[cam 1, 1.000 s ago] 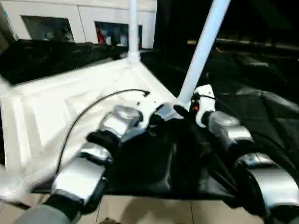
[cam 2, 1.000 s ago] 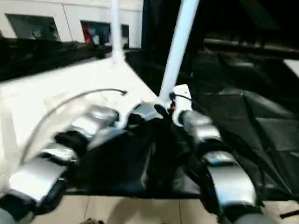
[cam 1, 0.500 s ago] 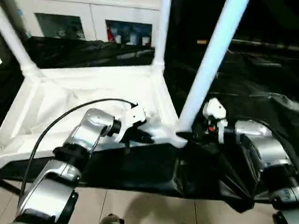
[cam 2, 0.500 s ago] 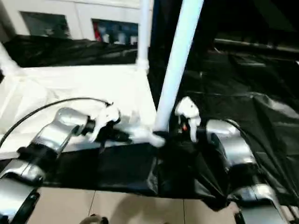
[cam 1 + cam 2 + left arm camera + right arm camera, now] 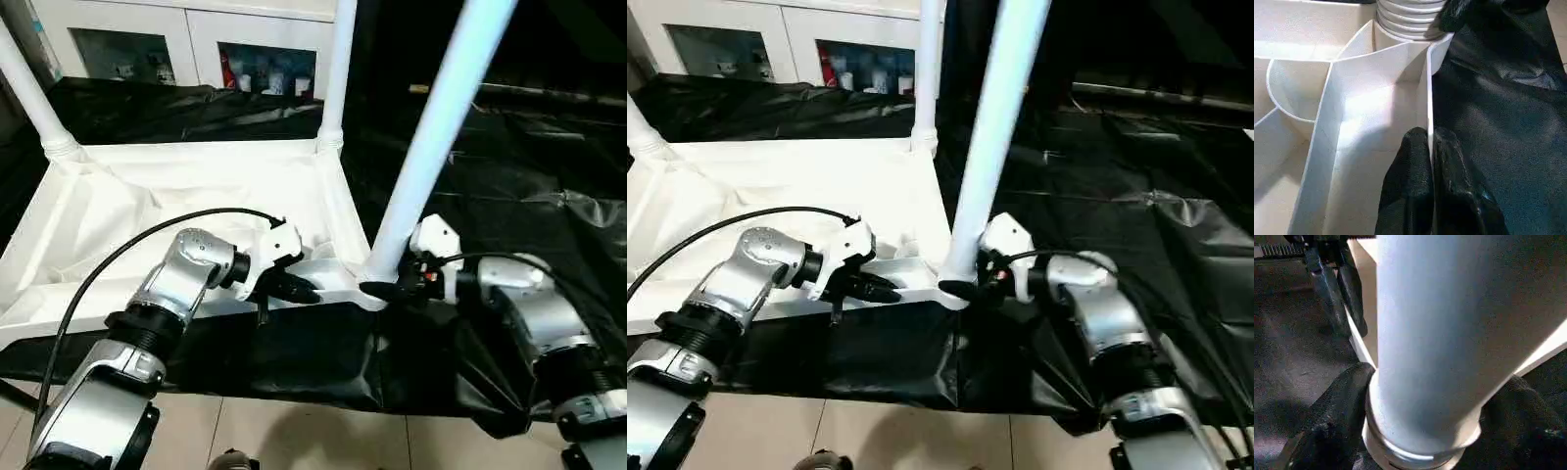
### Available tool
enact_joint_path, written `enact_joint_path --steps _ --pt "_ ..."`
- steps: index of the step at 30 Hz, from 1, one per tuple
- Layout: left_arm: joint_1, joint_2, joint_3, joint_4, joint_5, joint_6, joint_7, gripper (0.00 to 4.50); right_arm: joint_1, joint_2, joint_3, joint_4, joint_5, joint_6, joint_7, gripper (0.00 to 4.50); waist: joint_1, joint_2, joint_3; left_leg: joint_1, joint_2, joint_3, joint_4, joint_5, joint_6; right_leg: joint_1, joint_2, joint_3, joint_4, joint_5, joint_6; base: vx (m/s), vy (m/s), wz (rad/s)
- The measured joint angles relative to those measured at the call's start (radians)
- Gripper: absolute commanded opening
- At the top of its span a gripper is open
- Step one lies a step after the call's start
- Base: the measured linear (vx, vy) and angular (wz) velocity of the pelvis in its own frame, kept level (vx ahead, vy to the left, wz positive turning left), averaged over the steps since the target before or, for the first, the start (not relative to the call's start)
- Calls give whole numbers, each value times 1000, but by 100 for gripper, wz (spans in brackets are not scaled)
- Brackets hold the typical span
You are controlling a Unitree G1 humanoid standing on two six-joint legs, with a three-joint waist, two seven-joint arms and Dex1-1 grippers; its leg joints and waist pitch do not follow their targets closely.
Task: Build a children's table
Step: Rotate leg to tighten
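The white tabletop lies upside down on black sheeting. Three white legs stand in its corner sockets: one at the far left, one at the far right, and a near right leg that leans to the right. My left gripper is shut on the thin near rim close to that corner, one finger on each side of the wall. My right gripper is shut on the base of the near right leg, with a finger on either side.
Black plastic sheeting covers the work surface and hangs over its front edge. A white glass-fronted cabinet stands behind. Tiled floor shows below the front edge. A black cable loops over my left forearm.
The whole picture has shifted and steadied, so the camera has moved. Both grippers stay at the near right corner, and their grips look the same.
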Motion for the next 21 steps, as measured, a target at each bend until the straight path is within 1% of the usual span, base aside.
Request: enact_joint_path --steps 4,9,11,14,16,21 --pt "3 3 2 -3 0 3 3 0 -14 9 0 28 -3 -15 0 345 -3 -1 0 0 0 0 2 0 0 0 0 1 3 0 0 0 0 0" --pt "3 6 3 -3 0 3 6 0 -29 21 0 61 5 -15 0 345 -9 -2 1 0 0 0 4 0 0 0 0 1 5 0 0 0 0 0" --pt "5 7 3 -4 0 3 7 0 -30 25 -1 67 7 -14 0 319 -9 -2 1 0 0 0 5 0 0 0 0 1 5 0 0 0 0 0" --pt "6 9 5 -5 0 4 8 0 -30 30 -1 73 9 -15 3 307 -10 -2 1 0 0 0 5 0 0 0 0 1 6 0 0 0 0 0" --pt "10 11 5 -8 0 5 9 0 -31 33 -1 78 8 -18 3 282 -10 -2 1 0 0 0 6 0 0 0 0 1 6 0 0 0 0 0" --pt "12 13 6 -10 0 5 12 0 -32 38 -2 90 9 -31 1 277 -11 -2 1 0 0 0 7 0 0 0 0 2 8 0 0 0 0 0"
